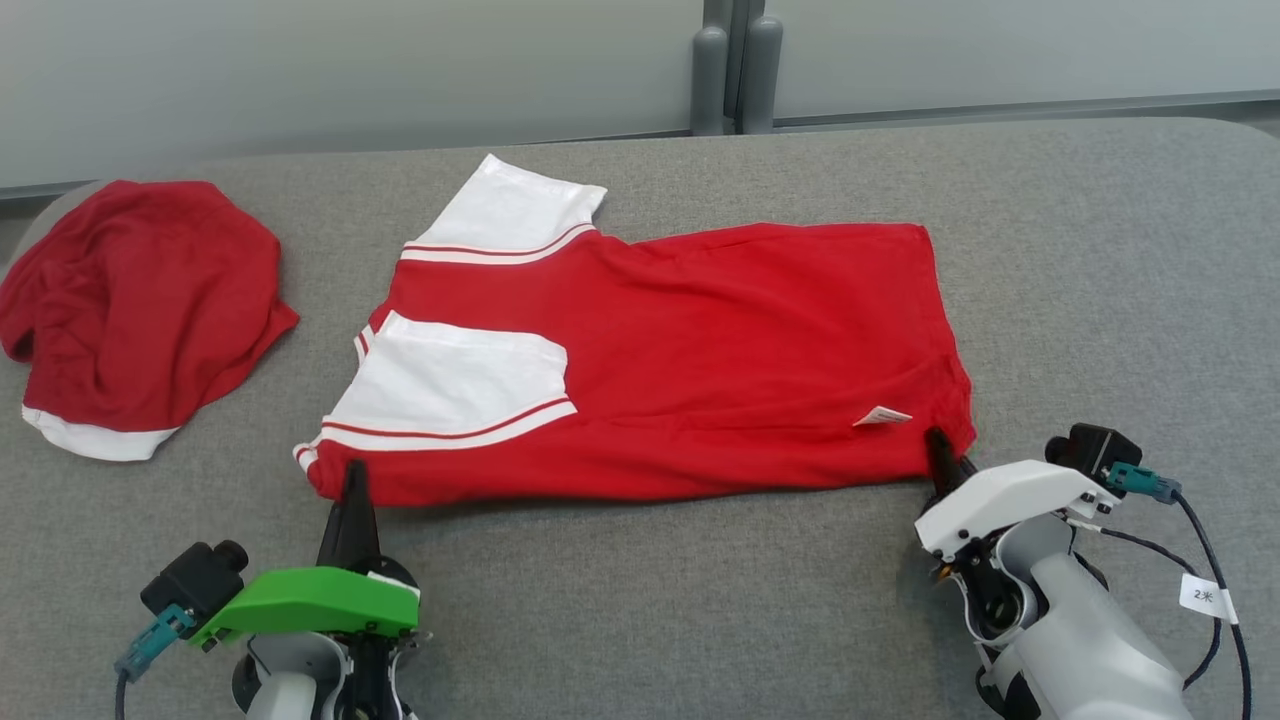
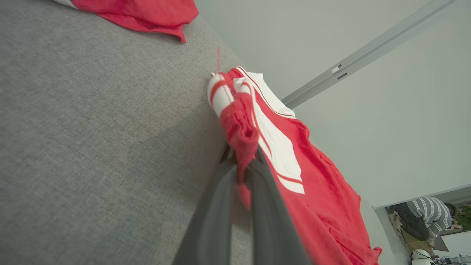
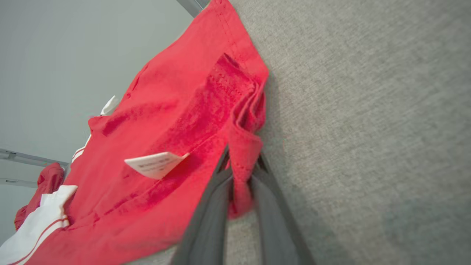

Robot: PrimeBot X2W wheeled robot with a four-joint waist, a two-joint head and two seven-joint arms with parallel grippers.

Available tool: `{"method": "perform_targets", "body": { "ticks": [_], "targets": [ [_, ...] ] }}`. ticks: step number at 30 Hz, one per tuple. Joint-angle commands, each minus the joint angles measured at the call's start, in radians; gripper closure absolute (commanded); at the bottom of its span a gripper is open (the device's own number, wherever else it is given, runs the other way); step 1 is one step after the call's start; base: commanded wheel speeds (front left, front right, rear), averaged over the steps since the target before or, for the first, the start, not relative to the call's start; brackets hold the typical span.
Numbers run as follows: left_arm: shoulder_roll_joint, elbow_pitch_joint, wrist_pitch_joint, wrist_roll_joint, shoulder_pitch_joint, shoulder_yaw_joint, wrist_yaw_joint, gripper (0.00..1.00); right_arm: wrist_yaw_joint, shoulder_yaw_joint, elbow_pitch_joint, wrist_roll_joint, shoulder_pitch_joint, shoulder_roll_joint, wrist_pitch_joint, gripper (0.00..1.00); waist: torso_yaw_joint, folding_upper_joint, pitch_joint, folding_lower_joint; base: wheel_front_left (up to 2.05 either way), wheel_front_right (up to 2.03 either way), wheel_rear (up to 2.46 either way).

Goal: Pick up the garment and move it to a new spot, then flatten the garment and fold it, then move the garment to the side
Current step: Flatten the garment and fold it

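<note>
A red garment (image 1: 700,350) with white sleeves lies spread flat on the grey table, one sleeve folded across its chest, a white tag near its hem. My left gripper (image 1: 353,480) is shut on the near shoulder corner of the garment (image 2: 241,132), red cloth pinched between the dark fingers (image 2: 217,213). My right gripper (image 1: 938,450) is closing on the near hem corner of the garment (image 3: 206,110), with a red fold of cloth squeezed between its fingers (image 3: 272,213).
A second red garment (image 1: 140,310) with a white band lies bunched at the table's far left. The grey padded table (image 1: 1100,300) runs to a pale wall at the back. A person sits far off in the left wrist view (image 2: 427,217).
</note>
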Motion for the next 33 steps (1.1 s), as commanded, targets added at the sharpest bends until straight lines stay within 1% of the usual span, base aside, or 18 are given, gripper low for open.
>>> {"method": "perform_targets", "body": {
  "ticks": [1, 5, 13, 19, 23, 25, 26, 29, 30, 31, 32, 33],
  "targets": [
    [0.009, -0.011, -0.007, 0.003, 0.013, 0.0, -0.002, 1.0, 0.0, 0.002, -0.001, 0.0, -0.009, -0.004, -0.017, 1.0, -0.002, 0.0031, -0.003, -0.0001, 0.0, 0.0, 0.0],
    [0.018, -0.067, -0.008, 0.019, 0.048, -0.015, -0.002, 1.0, 0.0, -0.022, -0.052, -0.021, 0.027, -0.004, -0.045, 1.0, -0.009, 0.0031, -0.017, -0.0001, 0.0, 0.0, 0.0],
    [0.03, -0.193, -0.007, 0.03, 0.172, -0.022, 0.026, 1.0, 0.0, -0.1, -0.188, -0.062, 0.157, -0.02, -0.033, 1.0, -0.018, 0.0031, -0.032, -0.0001, 0.0, 0.0, 0.0],
    [0.03, -0.268, 0.015, 0.036, 0.294, -0.044, 0.066, 1.0, -0.001, -0.179, -0.327, -0.108, 0.299, -0.011, 0.03, 1.0, -0.025, 0.0031, -0.038, -0.0001, 0.0, 0.0, 0.0],
    [0.029, -0.274, 0.019, 0.042, 0.336, -0.057, 0.083, 1.0, -0.001, -0.222, -0.411, -0.128, 0.369, -0.007, 0.078, 1.0, -0.03, 0.0031, -0.043, -0.0001, 0.0, 0.0, 0.0],
    [0.027, -0.266, 0.021, 0.046, 0.35, -0.066, 0.091, 1.0, -0.001, -0.224, -0.438, -0.111, 0.392, -0.005, 0.098, 1.0, -0.032, 0.0031, -0.045, -0.0001, 0.0, 0.0, 0.0],
    [0.026, -0.26, 0.021, 0.051, 0.354, -0.071, 0.094, 1.0, -0.001, -0.222, -0.448, -0.106, 0.401, -0.005, 0.105, 0.97, -0.032, 0.0031, -0.045, -0.0001, 0.0, 0.0, 0.0],
    [0.024, -0.235, 0.021, 0.056, 0.358, -0.078, 0.109, 1.0, -0.001, -0.219, -0.463, -0.097, 0.42, -0.005, 0.117, 0.52, -0.034, 0.0031, -0.047, -0.0001, 0.0, 0.0, 0.0],
    [0.024, -0.224, 0.019, 0.058, 0.359, -0.078, 0.113, 1.0, -0.001, -0.218, -0.466, -0.095, 0.426, -0.005, 0.119, 0.08, -0.034, 0.0031, -0.048, -0.0001, 0.0, 0.0, 0.0],
    [0.023, -0.211, 0.022, 0.055, 0.361, -0.077, 0.118, 1.0, -0.001, -0.219, -0.469, -0.093, 0.431, -0.005, 0.119, 0.0, -0.035, 0.0031, -0.048, -0.0001, 0.0, 0.0, 0.0],
    [0.023, -0.198, 0.031, 0.051, 0.363, -0.08, 0.125, 0.83, -0.001, -0.221, -0.473, -0.09, 0.435, -0.005, 0.12, 0.0, -0.036, 0.0031, -0.048, -0.0001, 0.0, 0.0, 0.0],
    [0.023, -0.19, 0.033, 0.054, 0.364, -0.084, 0.129, 0.61, 0.0, -0.224, -0.477, -0.093, 0.441, -0.005, 0.118, 0.0, -0.037, 0.0031, -0.048, -0.0001, 0.0, 0.0, 0.0]
  ]
}}
